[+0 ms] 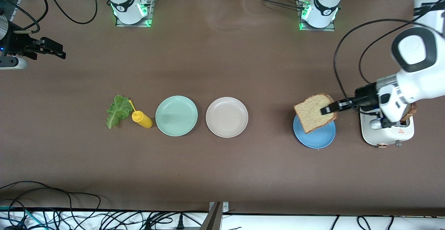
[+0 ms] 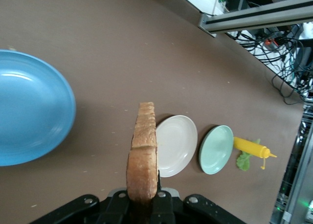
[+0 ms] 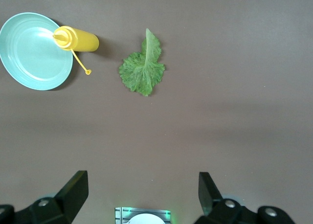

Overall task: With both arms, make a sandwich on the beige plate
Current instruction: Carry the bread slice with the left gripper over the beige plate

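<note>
On the table: long brown matte tabletop [image 1: 222, 174] carries everything; a slice dropped on it lands off any plate, and nothing on the flat surface would stop it sliding.
Left arm: white Franka arm with dark joints [image 1: 413, 63] reaches in from its end of the table; a swing that is too fast could shake the bread in its thin edge grip.
Toaster: white two-slot toaster [image 1: 387, 134] at the left arm's end, a second brown slice [image 1: 412, 109] showing in it; risk is the forearm brushing it, since the arm hangs right over it.
Beige plate: round pale beige plate [image 1: 227, 117], bare, between the round mint-green plate [image 1: 176, 115] and the round blue plate [image 1: 314, 134]; risk is release over the blue one, which lies directly below the held slice.
Toast: square wholegrain slice with dark crust [image 1: 314, 113], tilted, in the air over the blue plate; it may pivot or crumble at the pinch.
Left gripper: black two-finger gripper [image 1: 330, 109] clamped on the slice's edge.
Right gripper: black two-finger gripper [image 3: 144, 197], fingers wide apart, empty, waiting above bare table.
Lettuce: ruffled green leaf [image 1: 117, 111] beside the yellow plastic squeeze bottle [image 1: 142, 118]; a later pick could knock the bottle.
</note>
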### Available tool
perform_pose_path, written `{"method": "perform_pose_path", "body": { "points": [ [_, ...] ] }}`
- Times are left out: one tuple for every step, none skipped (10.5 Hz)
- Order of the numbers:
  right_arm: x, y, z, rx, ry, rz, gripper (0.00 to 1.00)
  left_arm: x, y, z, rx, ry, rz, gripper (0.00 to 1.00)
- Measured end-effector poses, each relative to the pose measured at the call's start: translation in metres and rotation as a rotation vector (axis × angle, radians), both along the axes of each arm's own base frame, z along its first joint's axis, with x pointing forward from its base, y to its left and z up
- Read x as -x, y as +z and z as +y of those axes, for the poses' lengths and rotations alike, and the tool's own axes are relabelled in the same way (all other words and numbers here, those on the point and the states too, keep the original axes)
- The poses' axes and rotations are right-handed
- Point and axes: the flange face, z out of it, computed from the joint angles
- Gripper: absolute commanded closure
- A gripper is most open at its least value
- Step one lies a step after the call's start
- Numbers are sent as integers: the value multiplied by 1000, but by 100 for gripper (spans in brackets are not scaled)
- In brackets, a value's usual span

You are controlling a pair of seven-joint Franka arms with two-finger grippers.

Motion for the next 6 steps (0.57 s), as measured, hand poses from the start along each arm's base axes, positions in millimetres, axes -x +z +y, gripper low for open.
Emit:
{"method": "perform_pose_path", "body": {
  "points": [
    [0, 0, -1, 0, -1, 0, 0, -3, -11, -19, 22, 11, -4, 100],
    [0, 0, -2, 0, -4, 1, 0, -3, -23, -37, 42, 15, 2, 100],
    [0, 0, -4, 0, -8, 2, 0, -1, -36, -58, 57, 3, 19, 100],
    [1, 0, -8, -1, -14, 3, 0, 3, -48, -80, 55, -20, 30, 100],
    [1, 0, -12, -1, -23, 4, 0, 5, -60, -102, 43, -33, 25, 100],
    [1, 0, -16, -1, -29, 4, 0, 8, -73, -123, 29, -44, 19, 100]
  ]
}}
